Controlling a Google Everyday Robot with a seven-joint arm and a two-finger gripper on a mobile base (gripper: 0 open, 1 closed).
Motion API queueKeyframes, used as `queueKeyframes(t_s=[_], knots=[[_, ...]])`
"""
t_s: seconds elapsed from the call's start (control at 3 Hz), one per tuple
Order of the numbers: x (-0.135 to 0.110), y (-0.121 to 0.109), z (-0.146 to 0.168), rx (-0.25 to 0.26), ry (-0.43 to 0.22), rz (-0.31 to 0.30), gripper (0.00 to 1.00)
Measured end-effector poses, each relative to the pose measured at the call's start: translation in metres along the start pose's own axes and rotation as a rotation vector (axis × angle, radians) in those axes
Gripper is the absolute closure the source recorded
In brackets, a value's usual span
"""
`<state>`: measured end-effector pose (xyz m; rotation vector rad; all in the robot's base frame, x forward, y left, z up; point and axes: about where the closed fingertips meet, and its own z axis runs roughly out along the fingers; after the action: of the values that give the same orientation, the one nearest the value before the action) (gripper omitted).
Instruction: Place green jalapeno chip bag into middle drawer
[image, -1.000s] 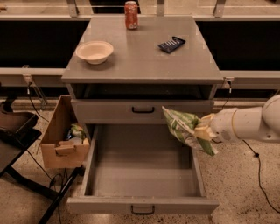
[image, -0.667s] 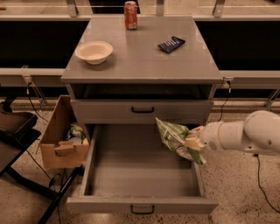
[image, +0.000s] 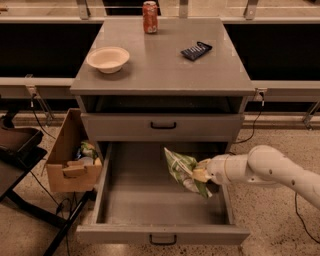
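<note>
I am looking down on a grey cabinet whose worktop (image: 160, 75) is filling the upper middle of the view. Below its front edge the middle drawer (image: 101, 185), the lowest tier, is standing pulled wide open toward me. The white arm (image: 272, 167) is reaching in from the right, crossing the drawer's right wall. One tier up, the upper drawer front (image: 200, 127) with its black handle is sitting shut. A cardboard box (image: 67, 160) is standing on the floor just beside the cabinet's left side.

The green jalapeno chip bag (image: 181, 169) is hanging tilted over the right half of the open drawer, below the worktop's front right corner, and I cannot tell whether it is touching the drawer floor. The gripper (image: 200, 175) is sitting at the bag's right side, inside the drawer's right wall, and its fingers are clamping the foil.

On the worktop, a pale bowl (image: 108, 59) is resting near the left edge, a dark flat packet (image: 196, 50) is lying toward the right edge, and a red can (image: 150, 16) is standing upright at the far edge.
</note>
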<state>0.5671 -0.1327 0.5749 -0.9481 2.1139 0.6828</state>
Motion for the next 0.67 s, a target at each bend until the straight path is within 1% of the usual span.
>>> queueKeyframes(t_s=[0.33, 0.67], knots=[[0.034, 0.002, 0.051, -0.058, 0.032, 0.058, 0.98], [0.07, 0.009, 0.078, -0.098, 0.11, 0.128, 0.73]])
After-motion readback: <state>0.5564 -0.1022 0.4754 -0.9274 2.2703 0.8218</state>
